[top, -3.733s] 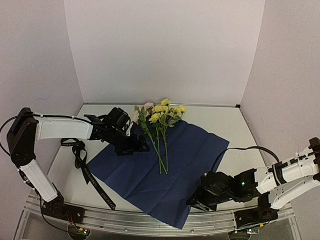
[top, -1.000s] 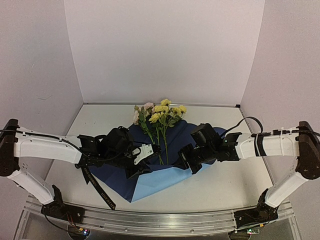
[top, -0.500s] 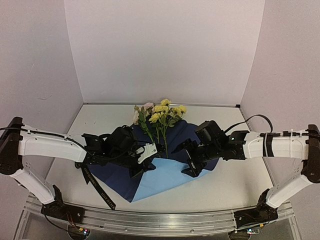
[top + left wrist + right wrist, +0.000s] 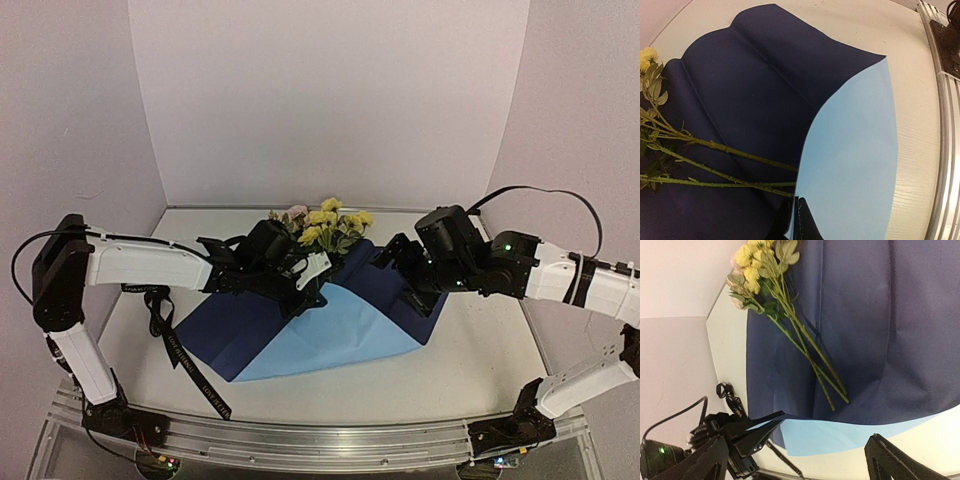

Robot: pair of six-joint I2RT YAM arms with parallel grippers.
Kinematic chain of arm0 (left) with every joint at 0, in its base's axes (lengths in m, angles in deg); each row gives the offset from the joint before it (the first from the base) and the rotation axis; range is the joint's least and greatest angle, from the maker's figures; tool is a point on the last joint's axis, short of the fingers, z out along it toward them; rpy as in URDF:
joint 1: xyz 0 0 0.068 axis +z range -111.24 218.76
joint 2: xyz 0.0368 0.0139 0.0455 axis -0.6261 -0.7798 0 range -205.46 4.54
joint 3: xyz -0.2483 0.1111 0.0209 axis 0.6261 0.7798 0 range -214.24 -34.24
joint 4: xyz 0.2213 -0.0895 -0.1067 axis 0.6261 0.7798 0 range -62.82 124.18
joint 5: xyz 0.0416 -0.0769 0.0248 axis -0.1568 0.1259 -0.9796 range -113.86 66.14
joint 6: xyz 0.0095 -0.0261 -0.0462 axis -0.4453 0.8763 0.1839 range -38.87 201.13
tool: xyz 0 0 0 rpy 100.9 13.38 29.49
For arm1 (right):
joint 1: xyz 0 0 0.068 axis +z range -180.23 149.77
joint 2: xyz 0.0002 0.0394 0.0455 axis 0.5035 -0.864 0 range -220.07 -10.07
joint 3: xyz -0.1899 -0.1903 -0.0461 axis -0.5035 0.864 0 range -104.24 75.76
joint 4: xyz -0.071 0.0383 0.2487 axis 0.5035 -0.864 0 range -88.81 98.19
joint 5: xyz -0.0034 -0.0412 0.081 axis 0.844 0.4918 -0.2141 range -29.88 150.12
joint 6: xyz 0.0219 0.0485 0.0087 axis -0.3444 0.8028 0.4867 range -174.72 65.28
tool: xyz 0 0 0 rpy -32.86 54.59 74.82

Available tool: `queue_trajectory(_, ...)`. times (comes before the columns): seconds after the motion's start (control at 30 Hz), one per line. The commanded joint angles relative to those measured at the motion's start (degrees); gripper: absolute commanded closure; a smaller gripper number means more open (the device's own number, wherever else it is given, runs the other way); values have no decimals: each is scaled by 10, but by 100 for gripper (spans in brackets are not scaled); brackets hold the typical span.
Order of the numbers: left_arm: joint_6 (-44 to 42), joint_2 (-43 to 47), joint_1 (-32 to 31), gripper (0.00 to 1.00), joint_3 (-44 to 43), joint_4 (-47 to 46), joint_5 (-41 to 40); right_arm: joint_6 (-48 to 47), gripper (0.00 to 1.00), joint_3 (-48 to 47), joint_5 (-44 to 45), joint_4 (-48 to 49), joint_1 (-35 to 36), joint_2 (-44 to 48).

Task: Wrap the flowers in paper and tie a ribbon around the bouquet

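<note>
Top external, one paper (image 4: 330, 335), one ribbon (image 4: 205, 388), one bunch of flowers (image 4: 325, 222)

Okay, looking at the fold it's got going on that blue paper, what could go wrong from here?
The left gripper pinches only the thin edge of the paper, and the right gripper is open, off the sheet; the fold could slip free and flop back.
The flowers lie loose, their stems ending right beside that pinched edge; pulling the fold across could push them askew.
The ribbon lies close beside the left arm and might get dragged.
</note>
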Motion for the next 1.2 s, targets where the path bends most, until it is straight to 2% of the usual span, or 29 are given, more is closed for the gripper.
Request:
queue_trajectory(0.0, -35, -65, 34, 100, -83, 25, 51, -121, 2, -33, 102, -39, 2, -7)
queue_trajectory(0.23, -61, -161, 86, 100, -190, 58, 80, -260, 2, -65, 113, -18, 3, -72)
queue_trajectory(0.4, -71, -219, 121, 100, -261, 81, 101, -308, 5, -80, 90, 18, 3, -122)
queue_trajectory(0.63, -81, -271, 145, 100, -326, 104, 125, -324, 3, -90, 90, 23, -11, -189)
queue_trajectory(0.8, -73, -260, 144, 100, -317, 116, 152, -298, 2, -72, 100, 3, -53, -128)
queue_trajectory(0.97, -43, -208, 133, 100, -254, 79, 185, -274, 2, -77, 127, -61, -92, -85)
queue_trajectory(1.17, -25, -166, 97, 100, -202, 45, 190, -250, 2, 1, 17, -52, -203, -88)
